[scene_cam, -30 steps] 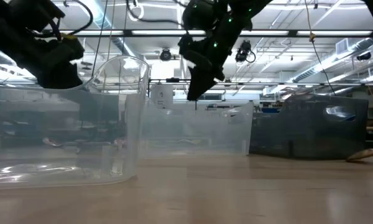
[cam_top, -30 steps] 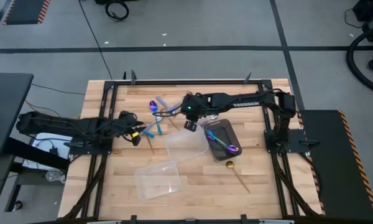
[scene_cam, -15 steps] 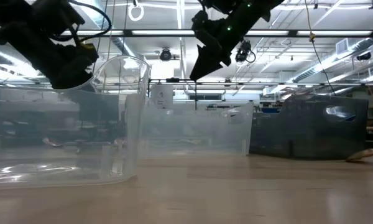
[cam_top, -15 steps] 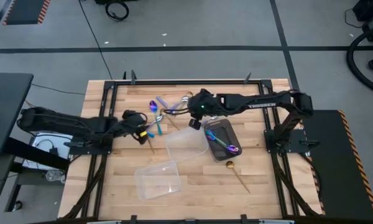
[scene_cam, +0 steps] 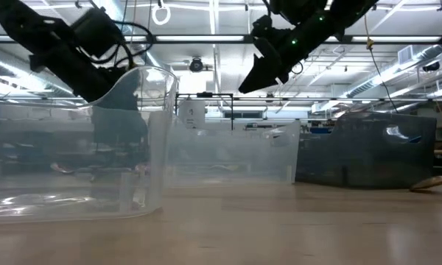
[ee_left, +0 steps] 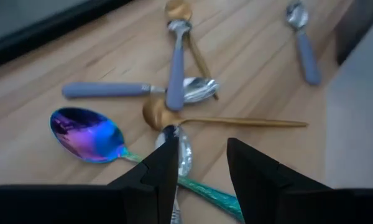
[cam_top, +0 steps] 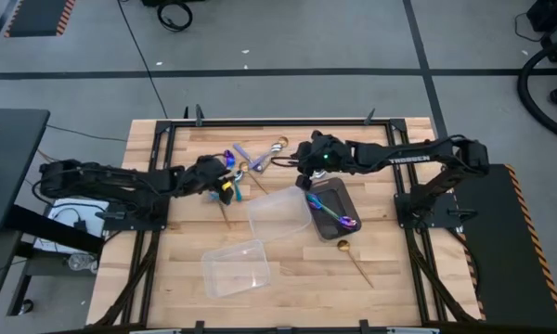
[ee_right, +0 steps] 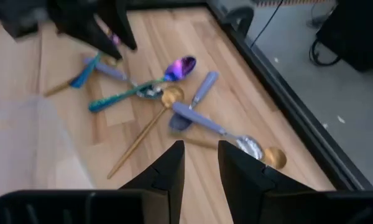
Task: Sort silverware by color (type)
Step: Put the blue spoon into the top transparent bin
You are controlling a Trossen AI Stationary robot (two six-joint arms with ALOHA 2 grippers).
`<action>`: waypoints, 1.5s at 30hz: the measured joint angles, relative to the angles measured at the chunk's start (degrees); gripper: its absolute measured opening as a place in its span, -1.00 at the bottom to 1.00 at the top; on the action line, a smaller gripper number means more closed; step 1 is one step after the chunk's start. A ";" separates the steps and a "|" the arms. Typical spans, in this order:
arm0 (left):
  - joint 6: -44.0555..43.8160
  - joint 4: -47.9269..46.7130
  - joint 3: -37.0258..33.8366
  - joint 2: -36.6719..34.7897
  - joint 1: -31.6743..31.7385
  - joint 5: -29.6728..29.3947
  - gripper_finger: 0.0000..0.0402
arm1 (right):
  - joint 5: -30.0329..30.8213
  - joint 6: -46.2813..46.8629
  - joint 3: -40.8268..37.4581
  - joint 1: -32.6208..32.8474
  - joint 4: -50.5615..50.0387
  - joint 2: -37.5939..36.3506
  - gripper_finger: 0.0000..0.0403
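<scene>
Left gripper (cam_top: 225,190): left of centre in the high view, over the near edge of the utensil pile; its fingers (ee_left: 165,165) stand apart with nothing between them, the tips above a silver spoon (ee_left: 181,152).
Right gripper (cam_top: 304,175): just right of centre in the high view, raised between the pile and the dark tray (cam_top: 348,197); its fingers (ee_right: 174,163) show a narrow gap and hold nothing.
Silverware pile (cam_top: 246,162): upper middle of the table; an iridescent spoon (ee_left: 87,134), a gold spoon (ee_left: 224,122) and lilac-handled spoons (ee_left: 105,91) lie crossed and touching.
Dark tray: holds an iridescent utensil (cam_top: 327,211).
Stray gold spoon (cam_top: 355,260): on bare wood, lower right of centre, apart from the tray.
Clear containers (cam_top: 280,214): two, centre and lower centre.
</scene>
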 joint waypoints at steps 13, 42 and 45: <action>4.17 -6.39 13.87 17.39 5.04 5.54 -0.28 | -4.87 0.29 -1.89 -2.02 1.50 0.69 -0.47; 14.85 8.70 23.46 38.56 15.48 13.96 -0.28 | -8.47 -0.04 -1.89 -0.69 4.49 0.69 -0.47; 13.49 4.78 24.87 39.69 16.04 13.95 -0.29 | -8.52 0.05 -1.89 -0.31 4.98 0.69 -0.47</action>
